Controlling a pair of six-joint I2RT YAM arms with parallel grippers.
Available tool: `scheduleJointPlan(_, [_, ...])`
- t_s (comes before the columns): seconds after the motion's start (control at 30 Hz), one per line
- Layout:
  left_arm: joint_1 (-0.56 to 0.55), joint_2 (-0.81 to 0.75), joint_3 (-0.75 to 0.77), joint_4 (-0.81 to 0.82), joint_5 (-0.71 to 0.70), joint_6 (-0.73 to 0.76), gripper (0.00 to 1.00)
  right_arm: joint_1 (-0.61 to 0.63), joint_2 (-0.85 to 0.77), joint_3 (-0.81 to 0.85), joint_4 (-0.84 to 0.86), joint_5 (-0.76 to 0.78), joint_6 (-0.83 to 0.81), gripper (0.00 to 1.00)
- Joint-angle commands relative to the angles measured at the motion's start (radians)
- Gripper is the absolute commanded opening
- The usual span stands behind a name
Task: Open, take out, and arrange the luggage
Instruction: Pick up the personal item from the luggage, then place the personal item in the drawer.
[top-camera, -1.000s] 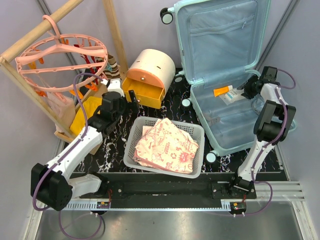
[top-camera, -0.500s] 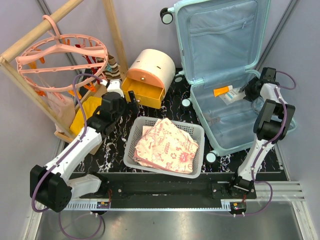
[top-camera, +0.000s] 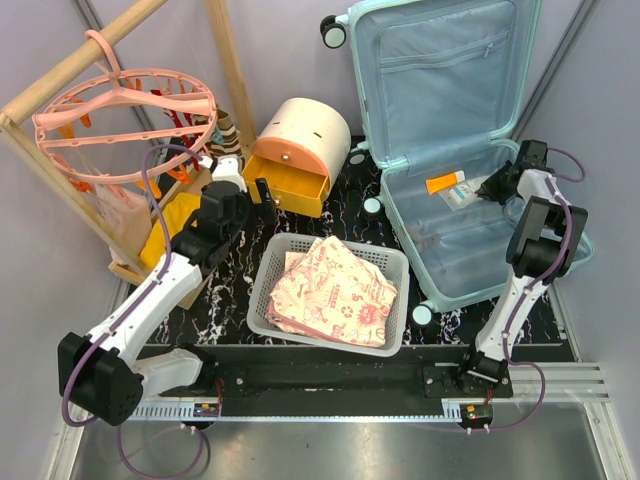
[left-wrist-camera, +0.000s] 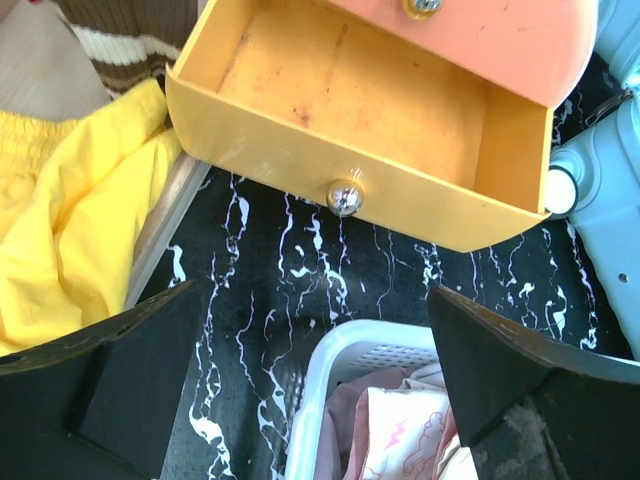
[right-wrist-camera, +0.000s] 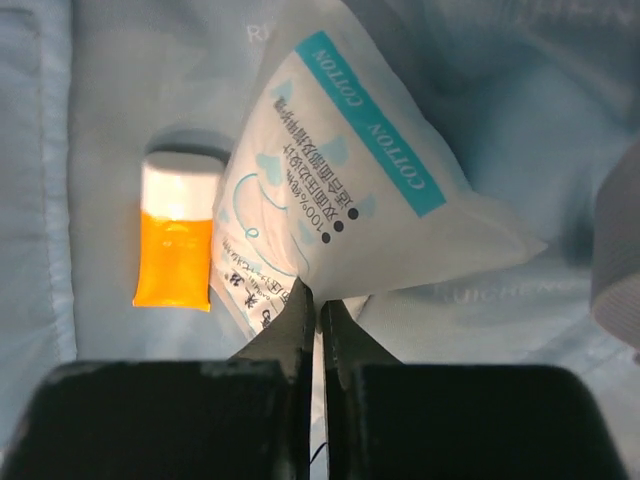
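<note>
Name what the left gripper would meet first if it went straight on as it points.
The left gripper would probably meet the small cabinet with the open orange drawer; depth is unclear.

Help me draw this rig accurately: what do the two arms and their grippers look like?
Both arms have white links and black joints: left arm, right arm. A purple cable loops along each. The left gripper and right gripper have matte black, wedge-shaped fingers.
</note>
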Motion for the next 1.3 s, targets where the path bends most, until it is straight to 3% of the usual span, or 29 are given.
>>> scheduleJointPlan(0.0, [0.003, -0.023, 0.082, 0.032, 0.010, 0.039, 0.99, 0.003, -0.198, -0.039, 0.021, 0.078, -0.086, 0.00])
scheduleJointPlan(0.13, [0.003, -0.006, 0.120, 0.032, 0.062, 0.064, 0.99, 0.003, -0.367, -0.077, 0.054, 0.113, -0.143, 0.00])
scheduleJointPlan(0.33, [0.000, 0.015, 0.165, 0.035, 0.172, 0.055, 0.99, 0.006, -0.592, -0.292, 0.175, 0.040, -0.079, 0.00])
scheduleJointPlan(0.47, [-0.018, 0.058, 0.262, 0.031, 0.316, 0.009, 0.99, 0.029, -0.701, -0.451, 0.365, -0.300, -0.057, 0.00])
scheduleJointPlan(0.53, [-0.035, 0.109, 0.325, 0.009, 0.414, -0.029, 0.99, 0.046, -0.676, -0.416, 0.373, -0.546, -0.036, 0.00])
scheduleJointPlan(0.63, [-0.081, 0.158, 0.421, 0.003, 0.511, -0.071, 0.99, 0.149, -0.656, -0.341, 0.315, -0.667, -0.071, 0.00])
scheduleJointPlan(0.7, [-0.098, 0.215, 0.482, 0.003, 0.589, -0.077, 0.98, 0.241, -0.649, -0.300, 0.233, -0.680, -0.145, 0.00])
scheduleJointPlan(1.0, [-0.106, 0.347, 0.534, 0.167, 0.793, -0.180, 0.97, 0.424, -0.554, -0.203, 0.224, -0.927, -0.090, 0.00])
scheduleJointPlan(1.27, [-0.107, 0.396, 0.553, 0.242, 0.800, -0.234, 0.94, 0.519, -0.511, -0.154, 0.207, -0.984, -0.096, 0.00])
